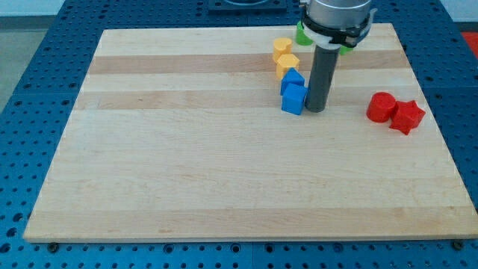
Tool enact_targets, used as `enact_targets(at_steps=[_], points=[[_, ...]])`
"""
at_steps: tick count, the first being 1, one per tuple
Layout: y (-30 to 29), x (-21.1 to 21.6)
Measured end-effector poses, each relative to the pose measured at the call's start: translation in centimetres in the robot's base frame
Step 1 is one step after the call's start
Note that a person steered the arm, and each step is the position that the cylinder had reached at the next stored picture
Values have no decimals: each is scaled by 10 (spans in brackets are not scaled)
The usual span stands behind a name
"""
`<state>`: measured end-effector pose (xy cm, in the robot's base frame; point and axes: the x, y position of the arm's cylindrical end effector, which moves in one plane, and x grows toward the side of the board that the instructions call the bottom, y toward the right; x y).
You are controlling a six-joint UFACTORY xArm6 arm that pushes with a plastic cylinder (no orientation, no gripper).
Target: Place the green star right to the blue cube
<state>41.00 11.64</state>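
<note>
Pale wooden board [224, 187] filling most of the frame, lying on a blue perforated table [30, 90]. Grey arm housing [337, 15] at upper centre-right, dark rod [321, 78] dropping straight down from it. My tip [315, 110] set down on the board just right of the blue cube [293, 99], touching or nearly so; no claw on this rod, so nothing open, nothing shut, nothing held.

Right of centre, well apart from the rod: red cylinder [382, 107] and red star [407, 116], side by side and touching. Above the blue cube, a second blue block [292, 78], shape unclear, pressed against it. Higher again, two yellow blocks [287, 65] [281, 49] in the same slightly slanted column, running toward the upper edge of the board.

Green star [302, 33] and another green block near the top edge, upper right of the yellow pair, mostly hidden behind the arm housing; only green slivers visible either side, shape not readable from here. Well above the blue cube, not at its right.
</note>
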Motion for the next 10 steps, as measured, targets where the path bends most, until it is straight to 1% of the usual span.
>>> enact_targets(at_steps=[1,2,4,5,6,7,8,9,10], points=[[38,-15],[43,-44],[46,-46],[109,-49],[151,-54],[152,-67],[152,-113],[152,-178],[151,-219]])
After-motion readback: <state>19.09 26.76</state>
